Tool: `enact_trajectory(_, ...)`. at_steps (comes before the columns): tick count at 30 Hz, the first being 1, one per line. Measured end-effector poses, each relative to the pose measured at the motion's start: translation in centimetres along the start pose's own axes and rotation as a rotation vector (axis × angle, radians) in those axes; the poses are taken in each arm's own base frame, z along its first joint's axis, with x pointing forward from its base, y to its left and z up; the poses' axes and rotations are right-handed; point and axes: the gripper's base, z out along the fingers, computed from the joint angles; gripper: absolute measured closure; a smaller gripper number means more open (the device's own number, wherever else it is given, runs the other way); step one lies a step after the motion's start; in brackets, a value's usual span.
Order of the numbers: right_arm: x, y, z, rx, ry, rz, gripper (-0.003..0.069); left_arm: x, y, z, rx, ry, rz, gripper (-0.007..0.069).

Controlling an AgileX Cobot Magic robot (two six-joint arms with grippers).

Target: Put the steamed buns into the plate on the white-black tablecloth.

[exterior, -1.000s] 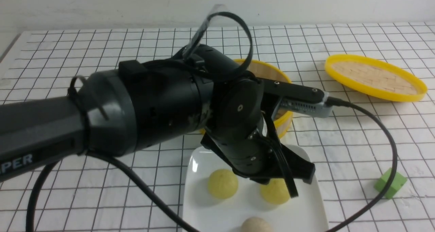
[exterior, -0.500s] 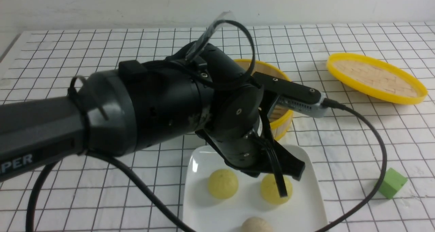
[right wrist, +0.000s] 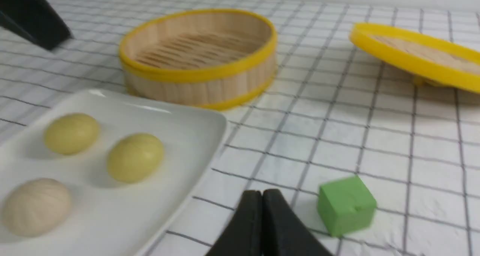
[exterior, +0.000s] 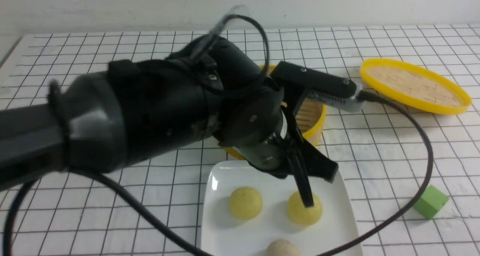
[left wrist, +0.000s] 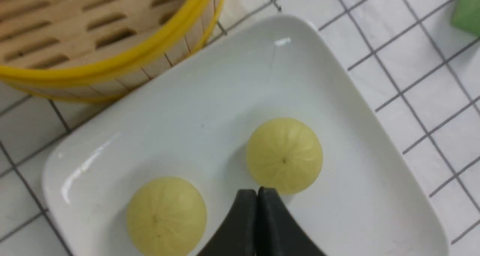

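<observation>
Left gripper point(left wrist: 257, 191): jaws closed, empty, just above one yellow bun point(left wrist: 284, 155) on the plate point(left wrist: 337, 110). Right gripper point(right wrist: 261, 194): jaws closed, empty, beside the green cube point(right wrist: 346, 204).

No legible text, perhaps from blur

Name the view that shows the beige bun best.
Right wrist view: the beige bun lies whole on the plate. The front view cuts it off at the picture's edge; the left wrist view misses it.
</observation>
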Motion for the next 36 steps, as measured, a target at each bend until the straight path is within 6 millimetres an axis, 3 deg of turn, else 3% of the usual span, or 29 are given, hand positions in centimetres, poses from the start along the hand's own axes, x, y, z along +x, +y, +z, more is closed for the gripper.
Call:
enact_trajectory(2,1.2,-0.5,0.4,0.071,0.035,0.013,0.065,-0.4,0.4,-2.2,-0.008,-0.062,0.017,0.0617)
enact_trajectory(3,1.4,-0.5,0.5,0.079,0.043,0.015,0.065,-0.4,0.4,-2.2,-0.011,-0.064,0.019,0.0617)
enact_trajectory(7,2.9,-1.4,1.0,0.224,0.069,0.056,0.0643,-1.0,1.6,-6.9,-0.066,-0.209,0.076,0.0617)
enact_trajectory(13,2.8,-2.1,0.8,0.342,0.05,0.075,0.0638,-0.8,2.8,-10.0,-0.141,-0.262,0.1,0.0617)
enact_trajectory(18,2.8,-2.2,0.8,0.356,0.048,0.079,0.0631,0.2,4.0,-11.9,-0.219,-0.219,0.097,0.0617)
enact_trajectory(22,2.8,-2.2,0.8,0.356,0.048,0.075,0.0624,2.5,5.4,-14.2,-0.299,-0.111,0.062,0.0617)
enact_trajectory(23,2.8,-2.2,0.8,0.356,0.048,0.075,0.0621,4.1,6.0,-14.9,-0.313,-0.09,0.049,0.0617)
enact_trajectory(24,2.8,-2.2,0.8,0.356,0.048,0.075,0.0621,4.1,6.0,-14.9,-0.313,-0.09,0.047,0.0617)
enact_trajectory(25,2.8,-2.2,0.8,0.356,0.047,0.075,0.0617,6.1,6.6,-15.0,-0.307,-0.08,0.031,0.0617)
enact_trajectory(26,2.8,-2.2,0.8,0.356,0.047,0.075,0.0617,6.3,6.6,-15.0,-0.303,-0.084,0.025,0.0617)
enact_trajectory(27,2.8,-2.2,0.8,0.356,0.047,0.075,0.0615,8.2,6.8,-14.5,-0.264,-0.095,-0.009,0.0617)
enact_trajectory(30,2.8,-2.2,0.8,0.356,0.047,0.075,0.061,11.5,6.6,-12.9,-0.127,-0.179,-0.134,0.0617)
enact_trajectory(36,2.8,-2.2,0.8,0.356,0.047,0.075,0.0601,14.1,6.0,-11.0,0.097,-0.359,-0.322,0.0617)
